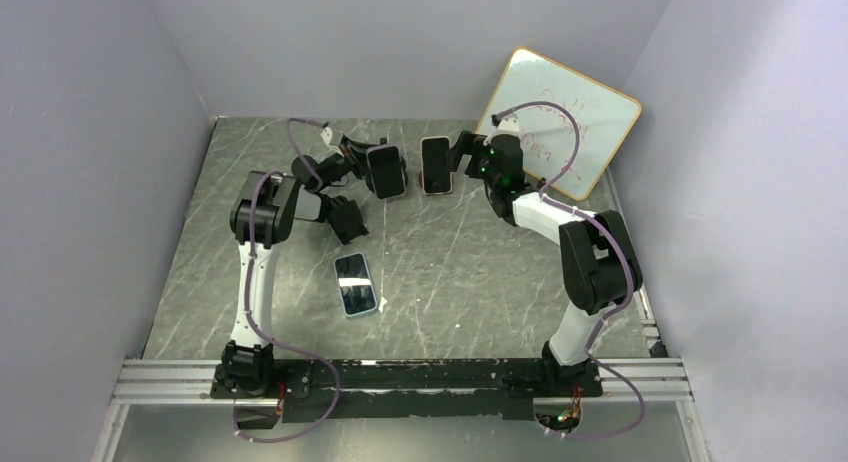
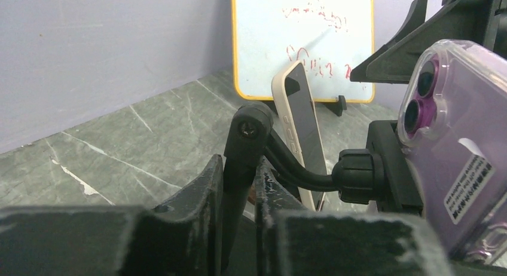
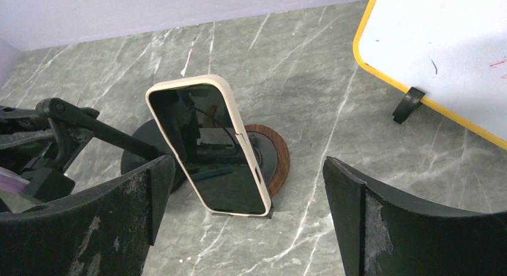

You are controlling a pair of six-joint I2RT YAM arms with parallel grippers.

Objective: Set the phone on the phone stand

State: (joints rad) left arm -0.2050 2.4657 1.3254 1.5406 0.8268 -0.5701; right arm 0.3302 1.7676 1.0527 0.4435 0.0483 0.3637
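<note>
Three phones: a cream phone [image 1: 435, 165] stands at 12 o'clock on the table [image 1: 480, 282]; a purple phone [image 1: 386, 170] is just beside it at 11 o'clock; a blue phone [image 1: 355, 284] lies flat, screen up, toward 7 o'clock.
Task item: the cream phone leans back on its stand [image 3: 276, 158], with its foot on the small front ledge and the round base behind it.
Right claw [image 3: 248, 168]: released. The jaws stand wide, one on either side of the cream phone and clear of both edges.
Left claw [image 2: 238, 181]: opening to let go of the black holder arm [image 2: 293, 168] that carries the purple phone.
Step in hand (judged): the cream phone looks seated, so what remains is to clear the right claw.
Procedure: withdraw the right claw straight back along its own axis, toward 3 o'clock. Keep the jaws wide. Do not swing sideways until the fingertips are past the phone's edges.
Caution 1: the phone appears to rest by lean alone, so a brush on either edge could tip it off the ledge.
Caution 2: the whiteboard [image 1: 560, 122] stands near at 1 o'clock, so room to retreat that way is short.
Left side: let go of the holder arm gently. The purple phone hangs near the cream one, and a shift could knock it.
</note>
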